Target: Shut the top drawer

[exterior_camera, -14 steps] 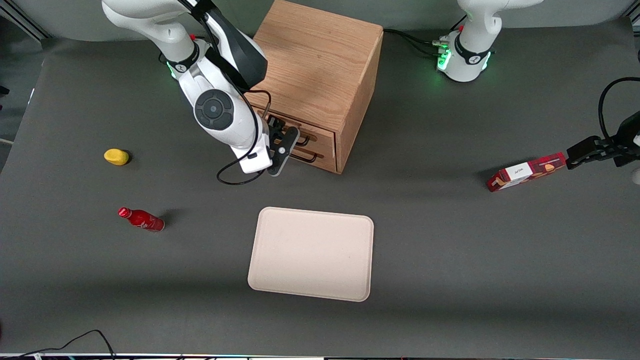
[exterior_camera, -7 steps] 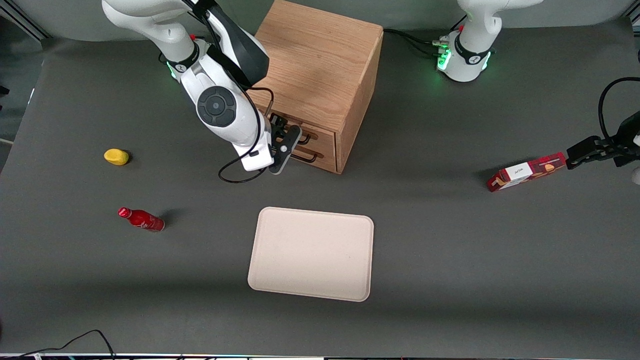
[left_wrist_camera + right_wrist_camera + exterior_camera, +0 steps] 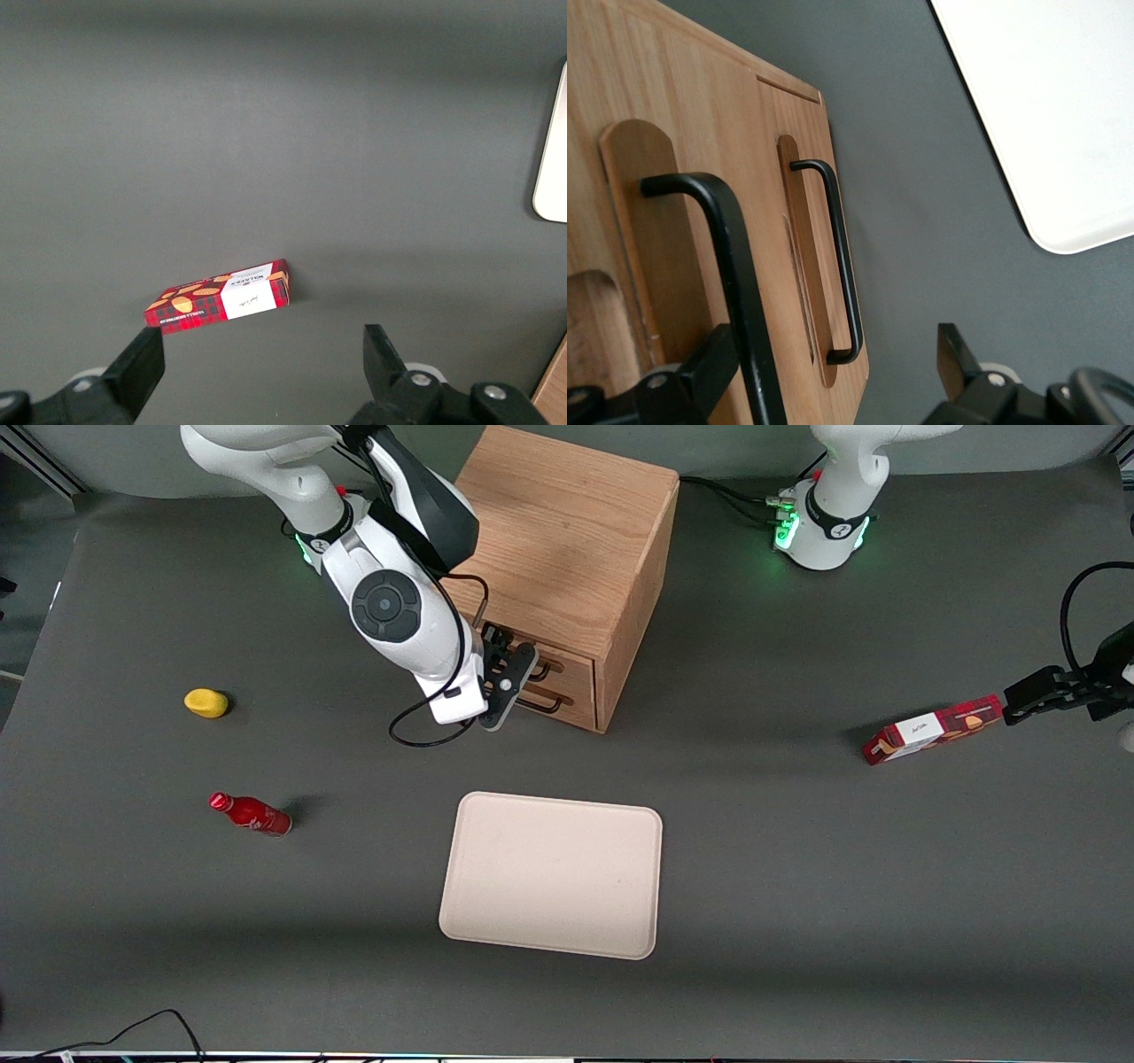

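Observation:
The light oak cabinet (image 3: 558, 531) stands at the table's back middle, its drawer face turned toward the working arm's end. The top drawer (image 3: 571, 662) sits pushed in, about level with the cabinet face; I see no gap. In the right wrist view its black wire handle (image 3: 735, 292) is close up, with the lower drawer's handle (image 3: 837, 257) beside it. My right gripper (image 3: 512, 670) is right at the drawer face. It is open (image 3: 833, 376), with the top handle between one finger (image 3: 709, 372) and the other (image 3: 957, 359), gripping nothing.
A beige tray (image 3: 551, 875) lies nearer the front camera than the cabinet, also in the right wrist view (image 3: 1045, 106). A red bottle (image 3: 251, 813) and a yellow object (image 3: 206, 702) lie toward the working arm's end. A red box (image 3: 933, 729) lies toward the parked arm's end.
My right gripper has moved a little toward the cabinet face, and the arm has shifted with it. Nothing else has moved.

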Motion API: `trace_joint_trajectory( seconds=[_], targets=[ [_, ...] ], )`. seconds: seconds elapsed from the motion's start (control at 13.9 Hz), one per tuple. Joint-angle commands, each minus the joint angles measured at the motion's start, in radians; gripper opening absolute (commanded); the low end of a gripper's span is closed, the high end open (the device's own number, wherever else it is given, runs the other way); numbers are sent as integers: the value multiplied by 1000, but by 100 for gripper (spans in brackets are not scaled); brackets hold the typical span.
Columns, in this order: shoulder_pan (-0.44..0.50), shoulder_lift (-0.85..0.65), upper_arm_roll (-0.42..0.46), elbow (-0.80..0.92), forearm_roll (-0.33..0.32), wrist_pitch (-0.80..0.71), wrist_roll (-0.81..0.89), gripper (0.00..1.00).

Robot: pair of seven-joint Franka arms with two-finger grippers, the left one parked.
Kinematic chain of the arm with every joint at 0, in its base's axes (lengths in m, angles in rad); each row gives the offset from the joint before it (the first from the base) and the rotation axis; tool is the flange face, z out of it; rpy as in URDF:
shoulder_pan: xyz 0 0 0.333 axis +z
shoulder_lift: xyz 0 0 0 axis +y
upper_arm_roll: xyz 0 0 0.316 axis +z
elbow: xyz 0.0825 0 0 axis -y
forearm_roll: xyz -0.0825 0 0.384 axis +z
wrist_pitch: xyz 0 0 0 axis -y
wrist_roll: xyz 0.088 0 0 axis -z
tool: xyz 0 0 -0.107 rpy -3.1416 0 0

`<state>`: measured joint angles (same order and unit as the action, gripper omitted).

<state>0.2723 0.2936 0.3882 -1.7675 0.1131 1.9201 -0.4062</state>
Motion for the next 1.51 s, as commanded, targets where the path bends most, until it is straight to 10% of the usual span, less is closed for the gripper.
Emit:
trace_joint_trajectory(
  seconds=[0.0, 0.65, 1.15, 1.44],
  targets=[
    [-16, -48, 8, -18, 0, -10, 23, 100],
    [-51, -79, -166, 187, 106, -170, 1, 100],
    [-131, -234, -348, 165, 54, -171, 337, 100],
    [-191, -293, -377, 160, -85, -197, 376, 100]
  ],
)
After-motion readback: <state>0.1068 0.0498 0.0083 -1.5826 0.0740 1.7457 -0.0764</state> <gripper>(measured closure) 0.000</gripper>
